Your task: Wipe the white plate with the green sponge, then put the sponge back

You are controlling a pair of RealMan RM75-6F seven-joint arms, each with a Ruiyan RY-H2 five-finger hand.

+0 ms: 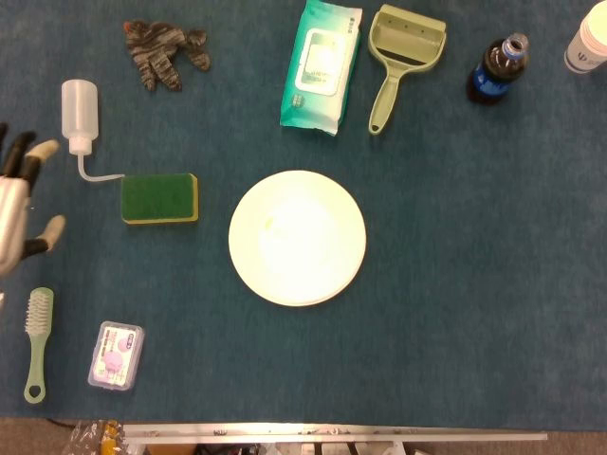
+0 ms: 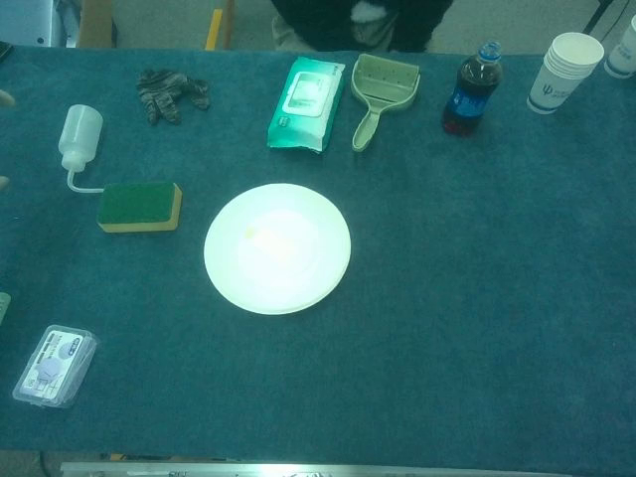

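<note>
Centrally on the blue cloth-covered table [image 1: 474, 284] sits the white plate [image 1: 297, 237], round and bare apart from a faint yellowish mark left of its middle. To its left, apart from it, the green sponge [image 1: 159, 198] lies flat, green face up over a yellow base; nothing touches it. The bent spout of a white squeeze bottle [image 1: 79, 114] ends just beside the sponge's far-left corner.

Only the left hand [image 1: 17, 204] shows, cut by the left edge of the head view, fingers spread and holding nothing, well apart from the sponge; the chest view catches just its fingertips at the frame edge. No view shows the right hand.

Along the far side lie a grey knitted glove [image 1: 164, 49], a teal pack of wet wipes [image 1: 321, 66] whose printing is too small to read, a pale green dustpan [image 1: 400, 54] with its handle pointing near, and a dark cola bottle [image 1: 495, 72] with a blue label I cannot read. Stacked paper cups [image 2: 561, 72] with blue print, also illegible, stand at the far right.

Near left, a green brush [image 1: 36, 343] lies beside a clear plastic box [image 1: 116, 354] with purple contents.
</note>
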